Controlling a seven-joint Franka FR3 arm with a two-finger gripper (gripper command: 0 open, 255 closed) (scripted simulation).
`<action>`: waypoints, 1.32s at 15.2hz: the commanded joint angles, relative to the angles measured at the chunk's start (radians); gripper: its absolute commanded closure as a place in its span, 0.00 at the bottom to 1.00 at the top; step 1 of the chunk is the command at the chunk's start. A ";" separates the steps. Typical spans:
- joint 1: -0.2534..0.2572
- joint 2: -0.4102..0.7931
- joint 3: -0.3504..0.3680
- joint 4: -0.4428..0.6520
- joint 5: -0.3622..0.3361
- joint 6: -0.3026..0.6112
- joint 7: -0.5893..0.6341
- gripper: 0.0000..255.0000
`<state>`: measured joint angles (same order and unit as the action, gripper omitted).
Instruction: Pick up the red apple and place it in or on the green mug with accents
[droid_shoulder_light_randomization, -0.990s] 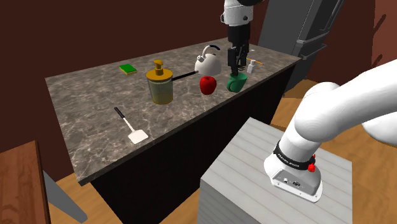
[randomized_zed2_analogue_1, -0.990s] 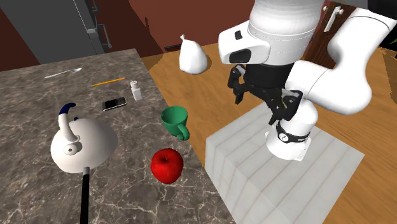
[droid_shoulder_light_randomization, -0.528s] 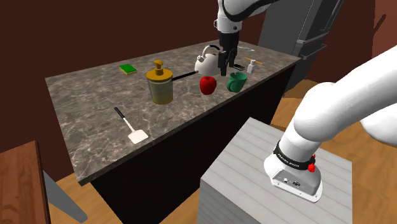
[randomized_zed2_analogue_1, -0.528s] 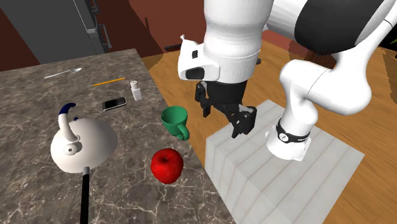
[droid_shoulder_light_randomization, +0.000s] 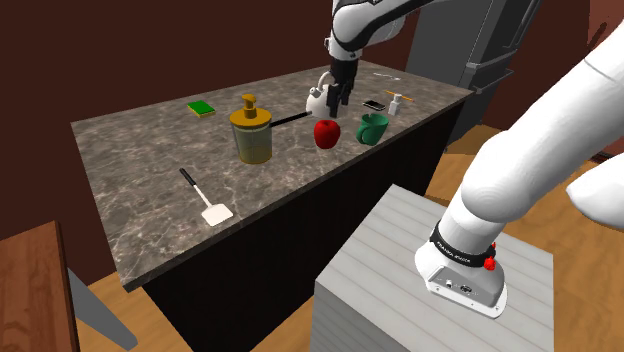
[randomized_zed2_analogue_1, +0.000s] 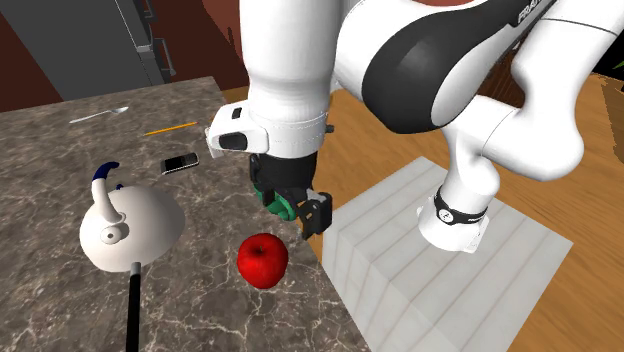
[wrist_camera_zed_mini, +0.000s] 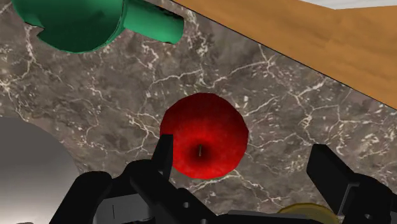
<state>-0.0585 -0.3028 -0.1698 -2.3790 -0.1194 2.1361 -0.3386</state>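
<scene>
Gripper (droid_shoulder_light_randomization: 338, 97) is held just above red apple (droid_shoulder_light_randomization: 327, 133), fingers (wrist_camera_zed_mini: 162, 154) spread, nothing gripped. Apple is set on marbled counter (droid_shoulder_light_randomization: 150, 170) nr green mug (droid_shoulder_light_randomization: 372, 129), wood floor (wrist_camera_zed_mini: 305, 44) beyond.

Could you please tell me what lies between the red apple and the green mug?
Nothing but bare marbled countertop separates apple and mug, seen in the wrist view.
</scene>
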 joint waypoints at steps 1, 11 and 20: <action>0.002 0.069 -0.020 0.039 0.018 0.064 -0.035 0.00; 0.002 0.175 -0.038 0.023 0.042 0.205 -0.068 0.00; 0.002 0.175 -0.038 0.023 0.043 0.205 -0.068 1.00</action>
<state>-0.0566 -0.1279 -0.2078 -2.3559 -0.0769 2.3408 -0.4065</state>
